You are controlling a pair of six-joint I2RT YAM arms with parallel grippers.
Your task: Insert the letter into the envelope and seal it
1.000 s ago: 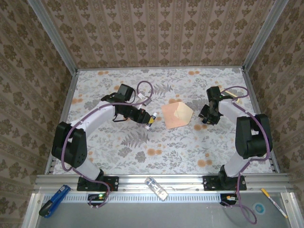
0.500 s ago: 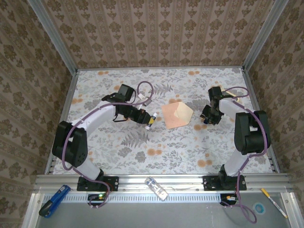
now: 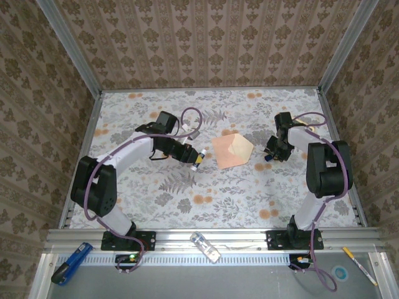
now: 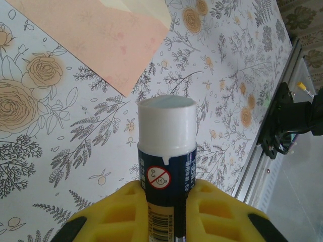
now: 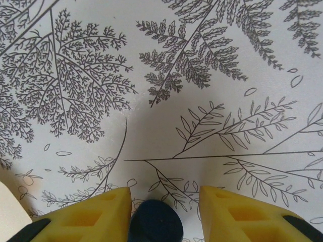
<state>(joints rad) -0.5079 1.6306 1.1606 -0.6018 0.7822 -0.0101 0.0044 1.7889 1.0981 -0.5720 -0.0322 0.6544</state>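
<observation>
- Your left gripper (image 3: 197, 158) is pinched shut on a glue stick (image 4: 167, 146), whose white top is bare and pointing forward.
- The envelope (image 3: 232, 151) lies flat at mid-table (image 3: 156, 187) with its flap (image 3: 244, 147) folded open. What is in its pocket is hidden.
- In the top view the envelope sits at 3 o'clock from the left gripper, near but not touching. In the left wrist view its salmon corner is at 9 o'clock from the stick's tip.
- The envelope's long axis runs from 9 to 3 o'clock. The flap's point aims at 3 o'clock, toward your right gripper (image 3: 269, 156).
- The right gripper's fingers stand apart with a dark blue cap (image 5: 155, 222) between them. They do not pinch it.
- Both arms look about equally near: the left to the salmon edge, the right to the flap's tip. The stick probably has to cross over the body to reach the flap.
- Count: one envelope, one flap, one glue stick, one cap, two grippers.
</observation>
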